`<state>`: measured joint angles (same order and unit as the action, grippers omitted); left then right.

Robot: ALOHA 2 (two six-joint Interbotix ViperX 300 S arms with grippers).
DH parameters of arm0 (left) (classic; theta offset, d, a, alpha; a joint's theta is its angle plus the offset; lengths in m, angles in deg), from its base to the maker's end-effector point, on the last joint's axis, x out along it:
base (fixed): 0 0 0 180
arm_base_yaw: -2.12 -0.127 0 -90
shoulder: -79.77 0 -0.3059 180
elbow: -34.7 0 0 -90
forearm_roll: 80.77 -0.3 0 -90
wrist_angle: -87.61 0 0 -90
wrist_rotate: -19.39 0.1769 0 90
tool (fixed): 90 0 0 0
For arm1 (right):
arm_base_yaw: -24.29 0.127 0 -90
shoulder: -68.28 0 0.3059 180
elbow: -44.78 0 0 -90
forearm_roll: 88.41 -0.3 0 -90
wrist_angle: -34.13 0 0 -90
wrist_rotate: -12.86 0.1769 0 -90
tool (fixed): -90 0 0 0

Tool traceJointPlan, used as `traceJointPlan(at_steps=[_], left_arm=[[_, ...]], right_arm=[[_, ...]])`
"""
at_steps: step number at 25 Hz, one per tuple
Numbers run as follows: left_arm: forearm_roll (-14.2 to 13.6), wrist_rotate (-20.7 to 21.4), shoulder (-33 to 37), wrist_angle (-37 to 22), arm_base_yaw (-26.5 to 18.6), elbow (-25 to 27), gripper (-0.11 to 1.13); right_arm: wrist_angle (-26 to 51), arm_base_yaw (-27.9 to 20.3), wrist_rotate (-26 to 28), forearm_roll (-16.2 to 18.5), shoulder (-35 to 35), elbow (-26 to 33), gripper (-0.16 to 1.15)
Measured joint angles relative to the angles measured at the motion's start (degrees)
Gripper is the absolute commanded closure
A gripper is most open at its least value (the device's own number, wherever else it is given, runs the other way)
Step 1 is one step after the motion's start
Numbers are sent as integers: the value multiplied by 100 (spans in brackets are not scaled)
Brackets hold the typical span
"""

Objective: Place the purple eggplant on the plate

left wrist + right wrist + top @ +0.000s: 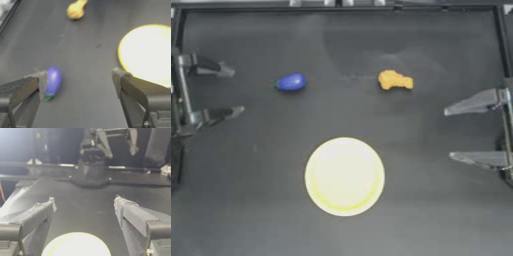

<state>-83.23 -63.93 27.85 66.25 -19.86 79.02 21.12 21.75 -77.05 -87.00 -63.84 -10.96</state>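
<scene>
glossy blue-purple eggplant [292, 82] w/ green tip, left pincer [230, 91] & right pincer [449, 133] wide open, empty

On my dark table [244, 210] I see 1 thing besides the job: a lumpy orange-yellow piece [394, 80]. It lies on the table's far half, a little right of the table's middle, clear of the table's edges.

The small glossy eggplant toy [292, 82] at the far left is deep blue-purple with a tiny green tip, and the lumpy piece [394, 80] to its right is orange-yellow. The large round plate [315, 195] nearer me is pale yellow with a brighter yellow-green rim, all on a plain dark grey table [244, 210].
</scene>
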Motion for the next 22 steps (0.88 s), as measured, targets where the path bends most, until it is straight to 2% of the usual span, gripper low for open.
traceJointPlan(at_steps=[6, 10, 16, 22], left_arm=[[35, 694, -1151, -308, -545, -510, -2], [202, 1125, -1811, -448, -826, -826, -2], [1046, 2188, -2733, -483, -1274, -1204, -2], [2259, 3261, -3630, -466, -1688, -1485, -1]], right_arm=[[0, -44, 9, -9, 0, -9, -2], [0, -79, 9, -53, 0, -9, -2], [-9, -88, 18, -114, 0, -35, -2], [-9, -88, 18, -123, 9, -35, -2]])
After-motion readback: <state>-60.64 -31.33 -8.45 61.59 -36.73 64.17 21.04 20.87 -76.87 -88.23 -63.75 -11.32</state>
